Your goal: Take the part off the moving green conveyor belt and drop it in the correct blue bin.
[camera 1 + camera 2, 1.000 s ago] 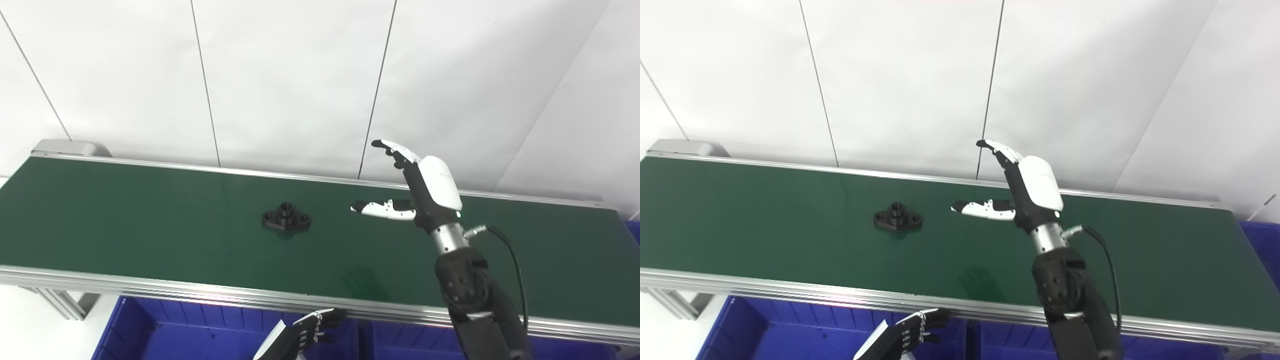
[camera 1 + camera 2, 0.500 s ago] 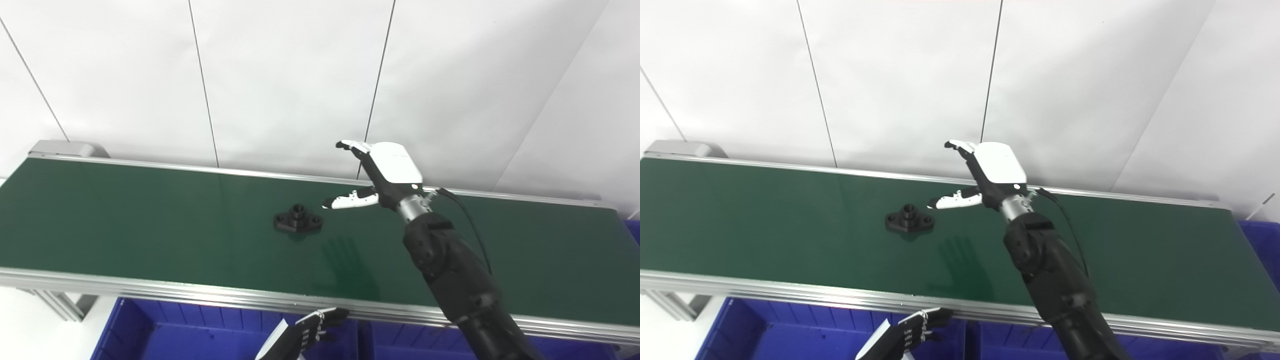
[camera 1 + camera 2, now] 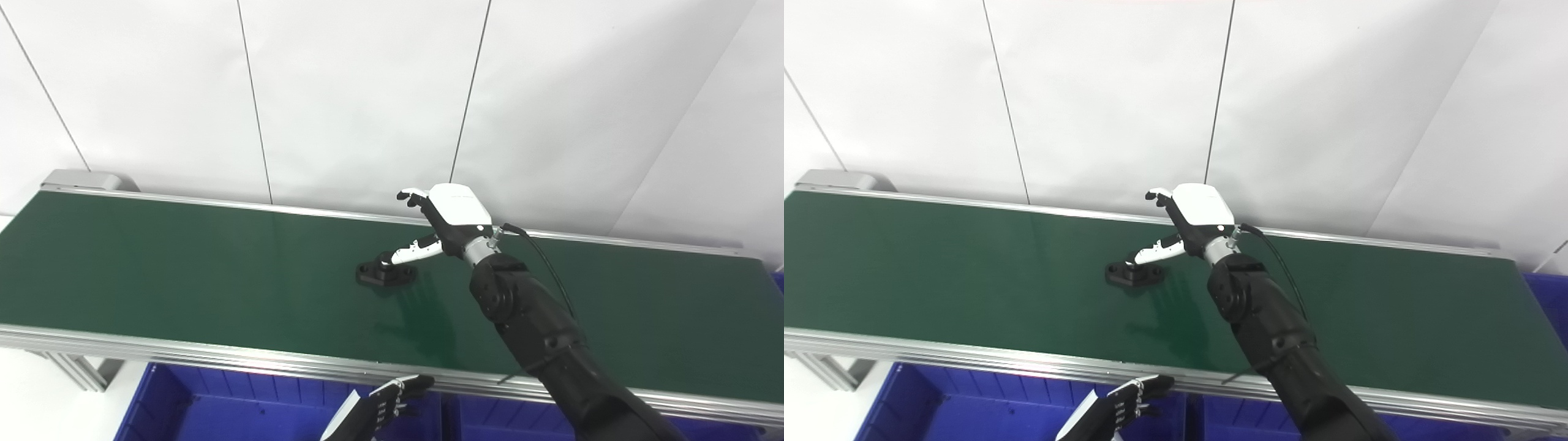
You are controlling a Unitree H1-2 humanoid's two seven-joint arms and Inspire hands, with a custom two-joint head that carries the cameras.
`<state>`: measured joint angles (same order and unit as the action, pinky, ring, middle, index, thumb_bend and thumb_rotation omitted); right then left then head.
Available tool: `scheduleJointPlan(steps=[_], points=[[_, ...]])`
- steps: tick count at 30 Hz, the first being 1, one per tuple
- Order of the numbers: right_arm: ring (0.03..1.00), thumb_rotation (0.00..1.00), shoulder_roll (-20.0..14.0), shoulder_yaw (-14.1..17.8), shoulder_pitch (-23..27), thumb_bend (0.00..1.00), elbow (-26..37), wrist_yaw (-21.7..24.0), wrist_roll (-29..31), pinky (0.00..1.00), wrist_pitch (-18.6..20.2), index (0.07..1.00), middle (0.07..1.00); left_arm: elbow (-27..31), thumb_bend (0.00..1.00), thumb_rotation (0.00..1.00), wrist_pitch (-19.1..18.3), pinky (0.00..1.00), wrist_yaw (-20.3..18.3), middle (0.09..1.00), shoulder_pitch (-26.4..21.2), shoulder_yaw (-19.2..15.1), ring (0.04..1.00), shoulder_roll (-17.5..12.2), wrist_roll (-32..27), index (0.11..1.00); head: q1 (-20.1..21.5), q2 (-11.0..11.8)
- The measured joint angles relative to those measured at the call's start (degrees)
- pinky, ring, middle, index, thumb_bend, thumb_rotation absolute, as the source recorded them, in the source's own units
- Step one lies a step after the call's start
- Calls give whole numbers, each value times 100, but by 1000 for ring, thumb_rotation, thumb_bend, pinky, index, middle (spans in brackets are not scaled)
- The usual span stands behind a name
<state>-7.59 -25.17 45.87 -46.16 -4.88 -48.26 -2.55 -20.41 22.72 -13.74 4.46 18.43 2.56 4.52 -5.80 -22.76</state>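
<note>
Left eye view: right robot hand (image 3: 450, 220), fingers spread, has swung down over the part (image 3: 386, 274) on the belt (image 3: 184, 263), which has drifted rightward; grasp looks imminent.

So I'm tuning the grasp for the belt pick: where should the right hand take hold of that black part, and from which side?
Grip the raised centre boss of the black part, coming from above. Its flange lies flat on the green belt, leaving little edge to pinch, while the boss stands up. The right hand is open just above it, thumb already at the boss.
</note>
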Motion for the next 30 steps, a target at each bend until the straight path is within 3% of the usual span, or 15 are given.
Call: scheduleJointPlan(steps=[8,16,24,25,28,30], points=[[707,616,60,-217,170,975,-620,-40,1,580,42,822,781,117,849,537,1,764,52,865,56,32,852,30,103,814,0,-70],[707,597,93,-327,174,966,-765,-61,4,571,164,819,783,139,859,538,2,765,50,869,62,32,855,28,98,818,61,-132],[676,562,39,-448,147,951,-907,105,49,533,358,753,729,321,864,541,-26,776,43,875,132,32,865,3,99,827,123,-193],[610,556,22,-463,147,941,-904,129,51,476,362,745,687,337,864,538,-33,776,41,876,136,31,866,1,97,827,123,-193],[532,498,-17,-564,177,885,-872,261,34,414,500,737,630,367,870,538,-108,785,36,876,164,29,873,-13,82,829,141,-220],[461,398,-20,-657,230,819,-808,459,7,360,712,732,570,418,873,545,-170,788,29,879,209,30,876,-31,82,834,184,-255]])
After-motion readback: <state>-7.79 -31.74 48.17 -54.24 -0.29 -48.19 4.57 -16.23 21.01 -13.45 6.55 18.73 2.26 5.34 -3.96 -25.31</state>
